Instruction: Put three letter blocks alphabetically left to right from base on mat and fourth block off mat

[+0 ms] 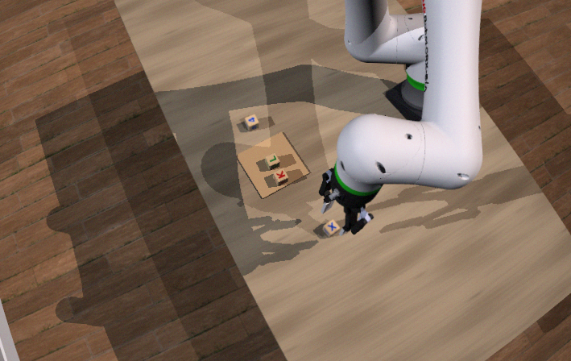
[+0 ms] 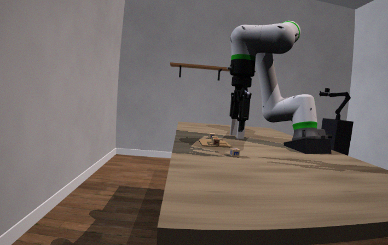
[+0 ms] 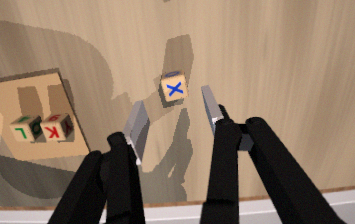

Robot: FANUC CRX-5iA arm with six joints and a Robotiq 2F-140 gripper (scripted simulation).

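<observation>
A block with a blue X on top (image 1: 331, 227) (image 2: 234, 152) (image 3: 174, 88) lies on the table, off the mat. The mat (image 1: 251, 156) (image 2: 204, 143) (image 3: 8, 90) is flat and bears a green L block (image 1: 272, 160) (image 3: 21, 129) and a red K block (image 1: 280, 176) (image 2: 215, 141) (image 3: 55, 128), side by side with a narrow gap, letters up. A fourth block (image 1: 251, 122) (image 2: 211, 134), with a blue mark like a 4 on top, lies off the mat. My gripper (image 1: 333, 220) (image 2: 236, 135) (image 3: 174, 105) is partly open and empty, above the table near the X block, its fingers pointing down.
The table (image 1: 413, 268) (image 2: 250, 194) carries the robot's base (image 1: 413, 96) (image 2: 308, 144). A wall shelf (image 2: 200, 66) hangs behind the arm. A dark pedestal (image 2: 337, 133) with a small jointed arm stands behind the base. Arm shadows fall across the mat and blocks.
</observation>
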